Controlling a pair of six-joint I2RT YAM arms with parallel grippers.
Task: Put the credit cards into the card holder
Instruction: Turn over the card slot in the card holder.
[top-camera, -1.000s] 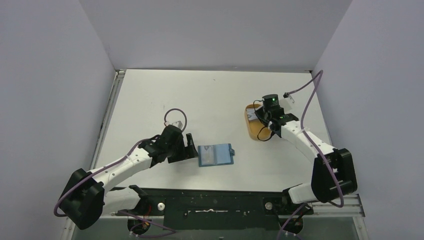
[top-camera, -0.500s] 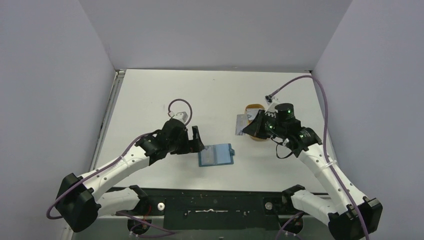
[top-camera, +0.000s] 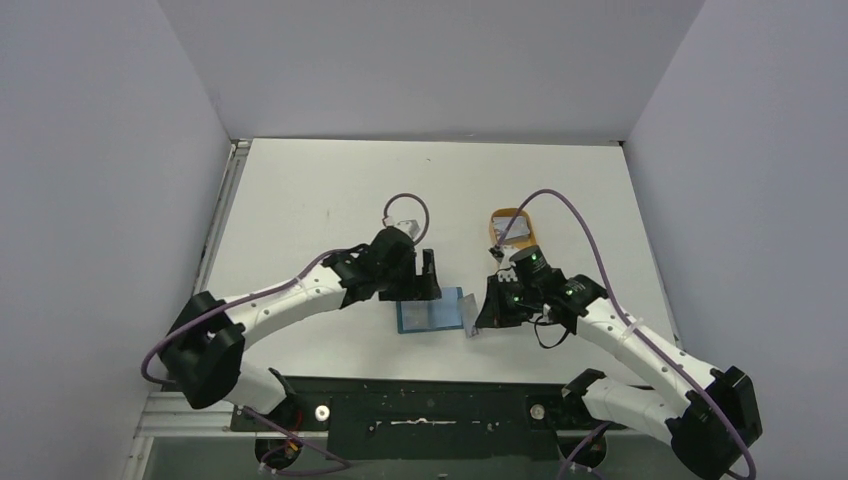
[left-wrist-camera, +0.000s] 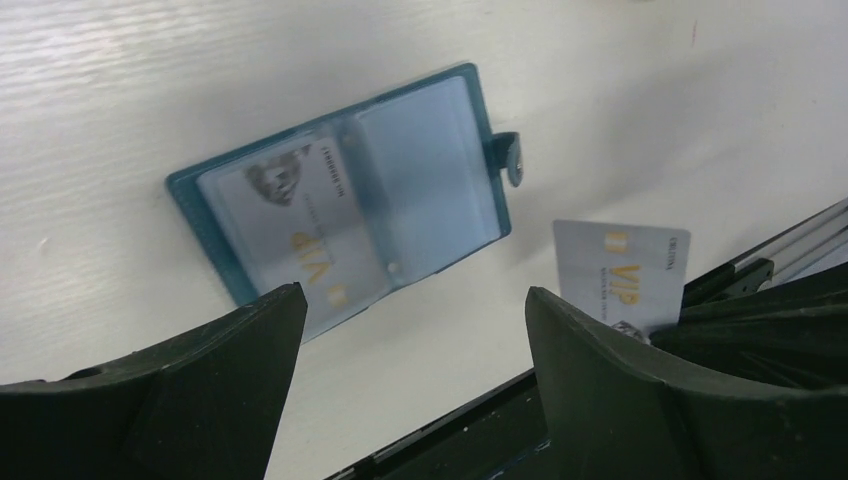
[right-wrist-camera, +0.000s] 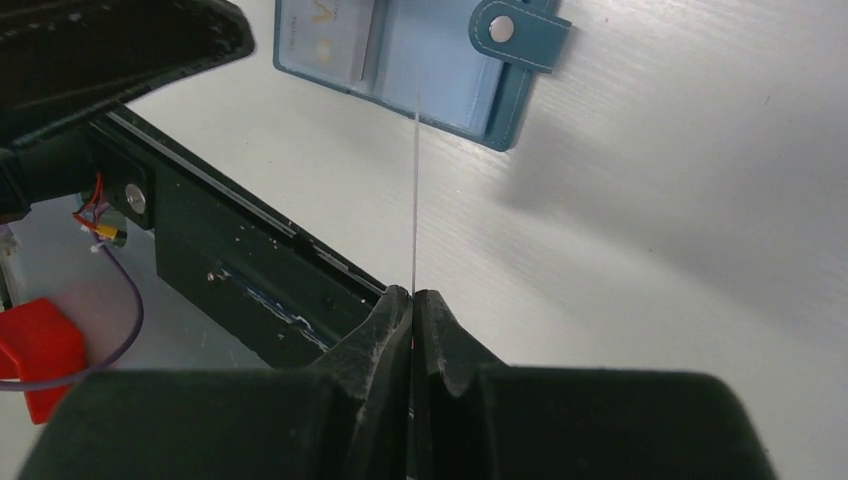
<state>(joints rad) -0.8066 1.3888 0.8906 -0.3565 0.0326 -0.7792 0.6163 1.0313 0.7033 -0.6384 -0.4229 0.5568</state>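
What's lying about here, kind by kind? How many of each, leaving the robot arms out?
Teal-blue folding card holder: 1
Orange oval tray: 1
Thin silver-grey credit cards: 2 for sure, a sleeved card and a held card in the right gripper; the greyish pieces in the tray are too small to count
Total: at least 4

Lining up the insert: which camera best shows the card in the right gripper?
Left wrist view: the card shows most of its printed face, beside the open card holder. The right wrist view sees it edge-on, a thin line rising from the shut right gripper. The top view shows only a small sliver.
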